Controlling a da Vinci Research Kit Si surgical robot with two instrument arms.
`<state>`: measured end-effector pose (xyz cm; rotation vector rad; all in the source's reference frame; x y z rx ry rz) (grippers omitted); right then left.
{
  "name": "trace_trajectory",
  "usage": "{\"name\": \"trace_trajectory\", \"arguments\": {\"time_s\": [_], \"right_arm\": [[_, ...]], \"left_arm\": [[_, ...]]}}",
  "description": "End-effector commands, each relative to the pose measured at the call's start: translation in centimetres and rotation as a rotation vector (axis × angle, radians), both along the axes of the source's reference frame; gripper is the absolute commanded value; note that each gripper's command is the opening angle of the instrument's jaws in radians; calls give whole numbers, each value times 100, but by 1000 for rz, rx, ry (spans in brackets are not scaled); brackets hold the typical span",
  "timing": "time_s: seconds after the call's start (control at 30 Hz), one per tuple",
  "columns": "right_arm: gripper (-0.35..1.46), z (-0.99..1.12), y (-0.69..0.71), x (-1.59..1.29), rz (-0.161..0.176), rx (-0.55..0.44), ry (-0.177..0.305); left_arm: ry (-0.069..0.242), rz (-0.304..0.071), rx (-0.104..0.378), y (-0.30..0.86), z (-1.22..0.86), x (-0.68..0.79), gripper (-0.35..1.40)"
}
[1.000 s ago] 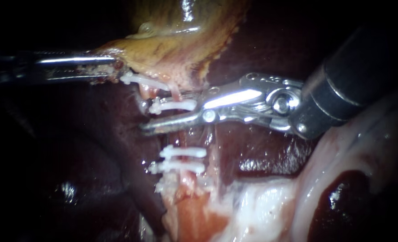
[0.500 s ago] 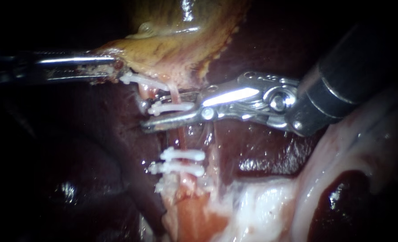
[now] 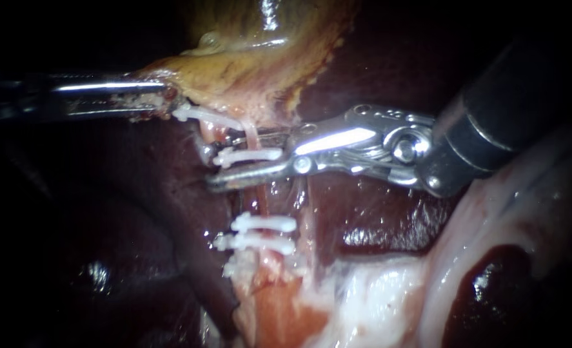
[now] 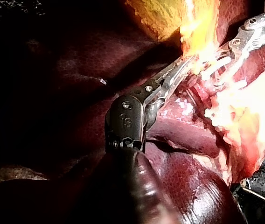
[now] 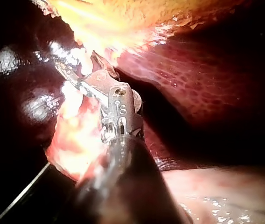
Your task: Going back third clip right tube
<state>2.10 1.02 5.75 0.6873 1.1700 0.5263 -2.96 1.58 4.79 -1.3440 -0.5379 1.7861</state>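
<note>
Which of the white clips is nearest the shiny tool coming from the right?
The second clip from the top: the right instrument straddles it, while the others lie clear.

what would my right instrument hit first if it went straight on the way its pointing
The white clip on the tube, which sits between the right instrument's open jaws. Beyond that lies dark liver, though depth is unclear.
</note>
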Motion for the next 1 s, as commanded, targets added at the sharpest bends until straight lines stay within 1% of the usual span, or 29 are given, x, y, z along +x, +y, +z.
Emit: {"name": "trace_trajectory", "arguments": {"time_s": [0.03, 0.07, 0.1, 0.17, 0.23, 0.37, 0.5, 0.67, 0.77, 1.0], "right_arm": [[50, -2, 0, -6, -14, -36, 8], [50, -3, -2, -15, -20, -85, 15], [50, -3, -4, -22, -18, -118, 17], [50, -6, -7, -39, 1, -162, 8], [50, -8, -10, -53, 3, -195, 7], [50, -15, -17, -82, -27, -239, 28], [50, -27, -27, -106, -58, -263, 33], [50, -38, -35, -123, -97, -279, 4], [50, -41, -35, -129, -105, -289, 4], [50, -44, -32, -137, -112, -303, 10]], "left_arm": [[-1, 1, 0, 0, -1, 1, -35], [-1, 1, 0, 0, -1, 1, -35], [-1, 1, 0, 0, -1, 1, -35], [-1, 1, 0, 0, -1, 1, -35], [-1, 1, 0, 0, -1, 1, -35], [-1, 1, 0, 0, -1, 1, -35], [-1, 1, 0, 0, -1, 1, -35], [-1, 1, 0, 0, -1, 1, -35], [-1, 1, 0, 0, -1, 1, -35], [-1, 1, 0, 0, 0, 0, -35]]}}
